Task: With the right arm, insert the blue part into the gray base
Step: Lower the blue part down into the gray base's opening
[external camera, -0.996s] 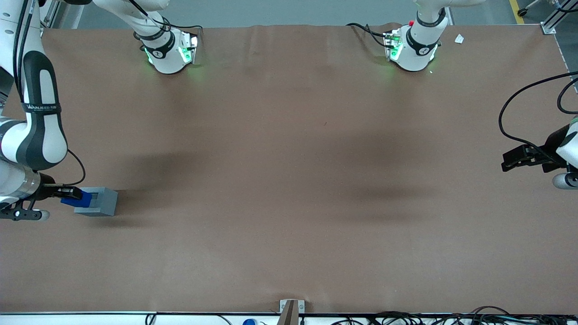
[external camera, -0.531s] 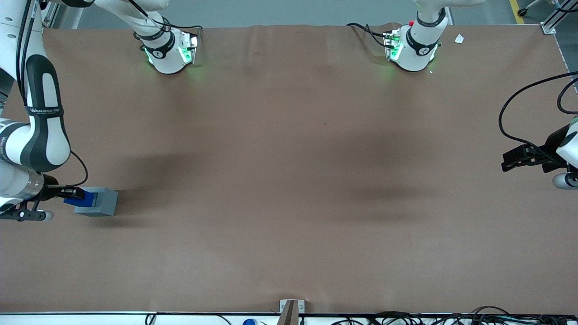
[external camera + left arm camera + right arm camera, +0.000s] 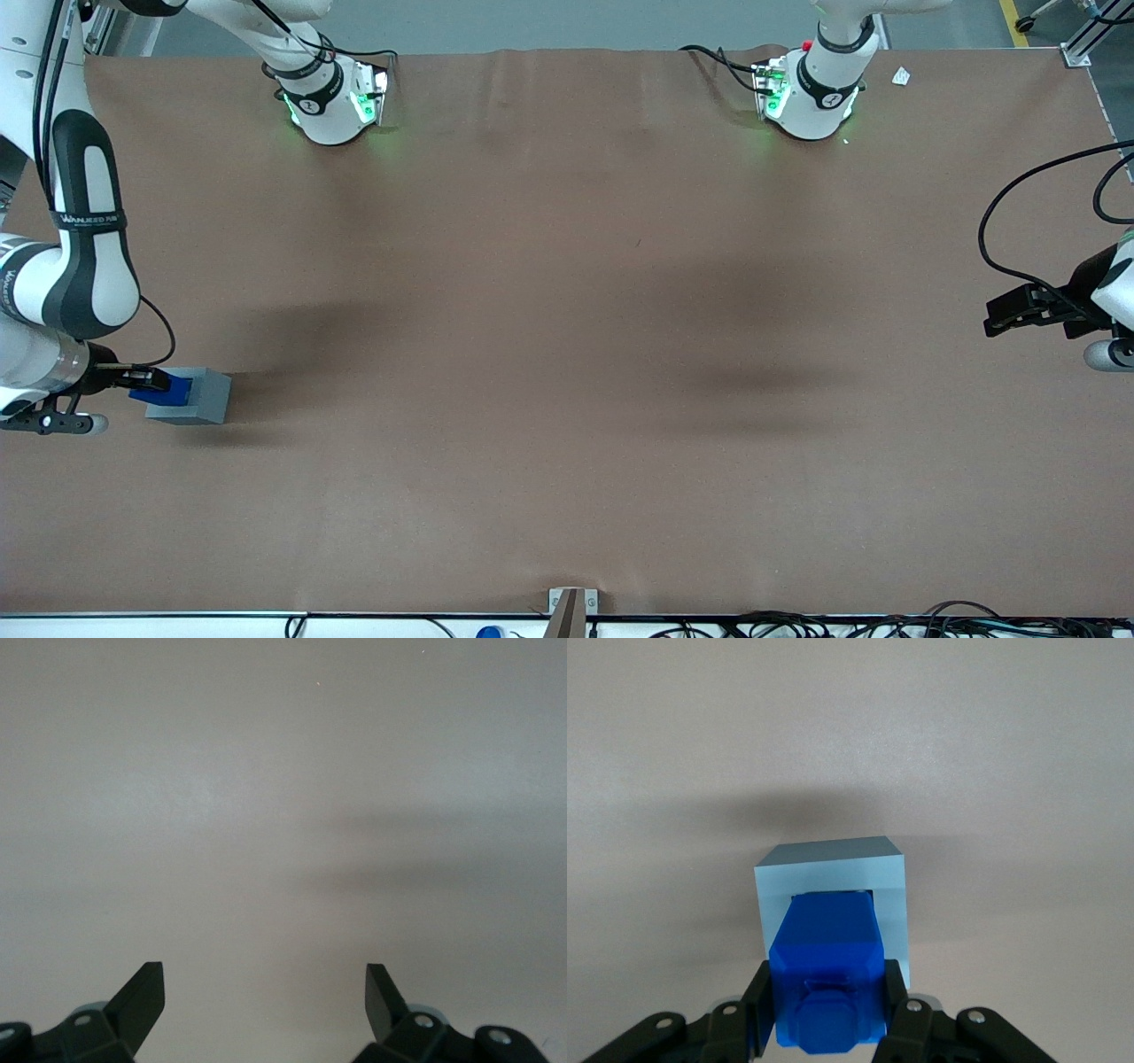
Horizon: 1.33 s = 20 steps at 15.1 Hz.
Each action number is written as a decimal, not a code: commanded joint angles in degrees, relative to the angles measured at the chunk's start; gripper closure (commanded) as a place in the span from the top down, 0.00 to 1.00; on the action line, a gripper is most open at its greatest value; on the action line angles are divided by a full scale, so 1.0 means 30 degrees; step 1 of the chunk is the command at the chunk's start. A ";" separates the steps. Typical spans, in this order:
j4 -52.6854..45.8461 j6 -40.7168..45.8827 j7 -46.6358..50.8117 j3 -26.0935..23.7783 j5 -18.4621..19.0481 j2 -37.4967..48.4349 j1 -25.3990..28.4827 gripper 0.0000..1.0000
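The brown table (image 3: 567, 354) carries little. The right arm (image 3: 75, 266) reaches down at the working arm's end of the table, near that edge. There sits the gray base (image 3: 199, 396), a cube resting on the table. The gripper (image 3: 827, 1014) is closed on the blue part (image 3: 826, 974), whose lower end is in the base's top socket, directly above the base.

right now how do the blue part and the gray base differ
The blue part is bright blue and narrower; the gray base is pale gray and wider. The blue part is clamped in the right arm's hand, lowered over the socket; the gray base sits free on the table. Both are blocky plastic pieces.
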<state>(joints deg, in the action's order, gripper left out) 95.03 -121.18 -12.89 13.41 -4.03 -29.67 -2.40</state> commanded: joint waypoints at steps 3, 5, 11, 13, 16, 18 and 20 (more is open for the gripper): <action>-0.0006 -0.0153 -0.0303 -0.0192 -0.0298 -0.0218 -0.0285 0.06; -0.0006 -0.0269 -0.0303 -0.0192 -0.0298 -0.0247 -0.0256 0.06; 0.0169 -0.0416 -0.0303 -0.0192 -0.0386 -0.0306 -0.0256 0.06; 0.0404 -0.0679 -0.0303 -0.0192 -0.0386 -0.0306 -0.0256 0.06; 0.0521 -0.0827 -0.0273 -0.0192 -0.0386 -0.0423 -0.0256 0.07; 0.0521 -0.0856 -0.0273 -0.0192 -0.0416 -0.0540 -0.0256 0.10; 0.0492 -0.0856 -0.0274 -0.0192 -0.0503 -0.0570 -0.0256 0.18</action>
<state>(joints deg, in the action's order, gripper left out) 96.20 -123.02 -12.89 13.41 -4.35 -30.91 -2.40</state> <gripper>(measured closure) 0.489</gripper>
